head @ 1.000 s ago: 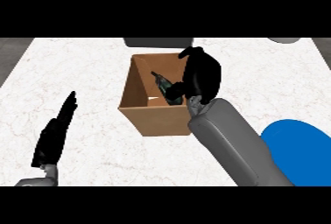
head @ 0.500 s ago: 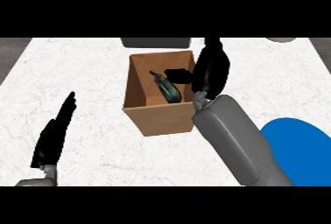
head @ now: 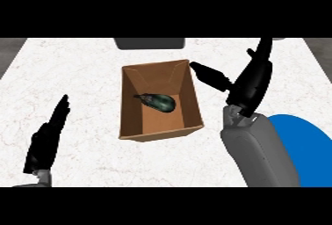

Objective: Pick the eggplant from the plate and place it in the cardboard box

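While the eggplant [head: 157, 101] is seen lying on the floor of the cardboard box [head: 131, 118], nothing is being gripped by either hand. The box is found open-topped near the middle of the white marbled desk [head: 77, 66], and the dark eggplant is set a little toward its far half, apart from both hands. The right hand [head: 250, 83] is held just to the right of the box, outside its wall, with the fingers [head: 262, 52] stretched straight toward the far edge and the thumb [head: 211, 75] spread out toward the box's far right corner; nothing is grasped. The left hand [head: 47, 138] is rested at the lower left, well apart from the box, its fingers straight and released. A blue plate [head: 311, 149] is partly hidden behind the grey right forearm [head: 259, 151] at the lower right. A grey object [head: 149, 43] is cut off at the desk's far edge.
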### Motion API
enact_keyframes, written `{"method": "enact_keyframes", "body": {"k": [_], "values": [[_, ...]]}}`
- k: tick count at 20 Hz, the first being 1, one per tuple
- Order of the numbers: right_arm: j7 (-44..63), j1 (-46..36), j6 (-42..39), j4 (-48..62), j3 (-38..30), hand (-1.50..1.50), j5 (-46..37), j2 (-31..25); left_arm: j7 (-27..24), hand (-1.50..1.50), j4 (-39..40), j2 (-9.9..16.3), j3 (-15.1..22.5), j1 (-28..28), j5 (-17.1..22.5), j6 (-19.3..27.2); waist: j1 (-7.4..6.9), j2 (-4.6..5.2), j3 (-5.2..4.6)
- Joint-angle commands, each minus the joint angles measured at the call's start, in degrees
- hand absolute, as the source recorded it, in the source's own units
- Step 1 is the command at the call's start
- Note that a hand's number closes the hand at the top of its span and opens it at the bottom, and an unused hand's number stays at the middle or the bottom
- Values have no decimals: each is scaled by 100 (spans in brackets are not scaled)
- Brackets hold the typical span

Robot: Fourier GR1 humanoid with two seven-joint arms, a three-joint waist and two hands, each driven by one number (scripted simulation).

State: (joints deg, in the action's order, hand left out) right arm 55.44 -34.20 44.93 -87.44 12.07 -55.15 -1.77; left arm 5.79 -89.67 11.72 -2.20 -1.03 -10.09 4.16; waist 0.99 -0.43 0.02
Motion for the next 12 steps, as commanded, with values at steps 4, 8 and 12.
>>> {"method": "enact_keyframes", "body": {"k": [4,8,12], "values": [[385,1832,-159,-2551,-314,-150,-245,-388,319,0,-334,-191,112,-132,-113,171,95,-28,1],[-296,3236,-5,-3641,-477,-150,764,-985,201,0,70,-16,-69,212,-24,-5,34,22,3],[-619,4234,-464,-4783,-945,-150,2065,-1920,-454,0,159,-129,-67,-384,-8,29,34,16,4]]}}
